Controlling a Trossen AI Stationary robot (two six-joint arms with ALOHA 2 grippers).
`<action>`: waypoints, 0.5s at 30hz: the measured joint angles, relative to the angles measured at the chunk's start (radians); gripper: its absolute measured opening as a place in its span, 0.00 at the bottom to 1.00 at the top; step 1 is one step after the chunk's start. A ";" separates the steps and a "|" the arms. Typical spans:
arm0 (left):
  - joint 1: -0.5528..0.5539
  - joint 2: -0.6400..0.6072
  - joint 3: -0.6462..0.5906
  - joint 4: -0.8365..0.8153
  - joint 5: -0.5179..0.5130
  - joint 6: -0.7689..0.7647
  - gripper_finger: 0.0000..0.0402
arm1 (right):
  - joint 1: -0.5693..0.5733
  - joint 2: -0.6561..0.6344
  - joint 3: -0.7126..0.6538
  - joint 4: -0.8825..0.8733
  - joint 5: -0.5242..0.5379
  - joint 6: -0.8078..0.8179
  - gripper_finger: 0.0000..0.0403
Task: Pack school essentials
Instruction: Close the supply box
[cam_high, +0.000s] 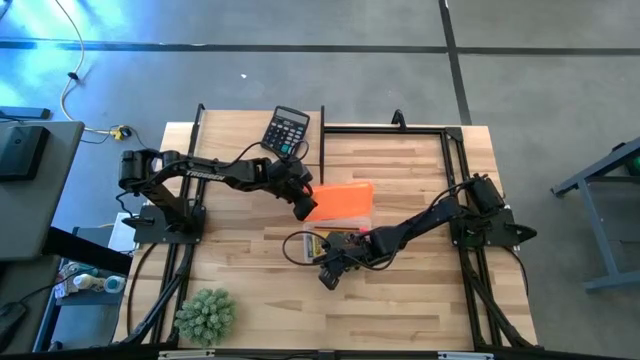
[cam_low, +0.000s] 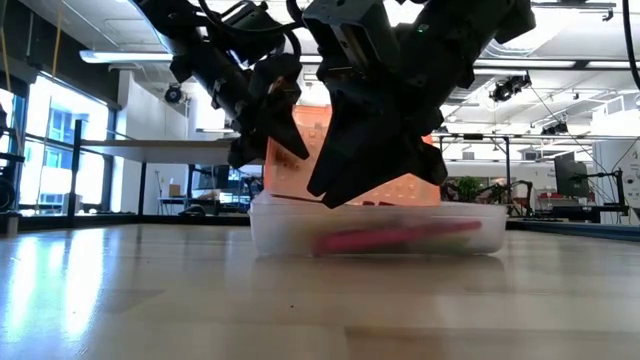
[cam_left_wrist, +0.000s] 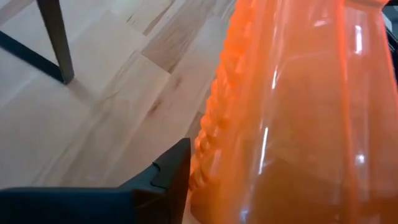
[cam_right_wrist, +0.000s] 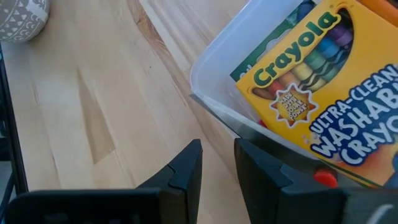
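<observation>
Currently: left gripper (cam_high: 305, 208) apparently pinching orange lid (cam_high: 343, 200); right gripper (cam_right_wrist: 217, 163) narrowly parted, empty, beside crayon pack (cam_right_wrist: 311, 93) box.

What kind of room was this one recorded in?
Probably a robotics lab or workshop. The wooden table stands on a bare concrete floor, strip lights run along the high ceiling, and more metal-framed workbenches fill the room behind.

Translucent orange lid (cam_high: 341, 201), yellow-green crayon pack (cam_right_wrist: 323, 93) inside clear box (cam_low: 290, 226), black calculator (cam_high: 286, 130), green spiky plant (cam_high: 206, 315), pale wood table (cam_high: 250, 290).
</observation>
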 joint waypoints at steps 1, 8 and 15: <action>0.000 0.000 0.000 -0.001 0.000 -0.011 0.33 | 0.000 0.000 0.000 0.000 0.000 0.000 0.22; 0.000 0.000 0.000 -0.002 -0.001 -0.039 0.35 | 0.000 0.001 0.000 -0.001 0.000 0.000 0.22; -0.001 0.000 0.000 -0.002 0.010 -0.035 0.41 | 0.000 0.001 0.000 -0.004 0.001 0.002 0.22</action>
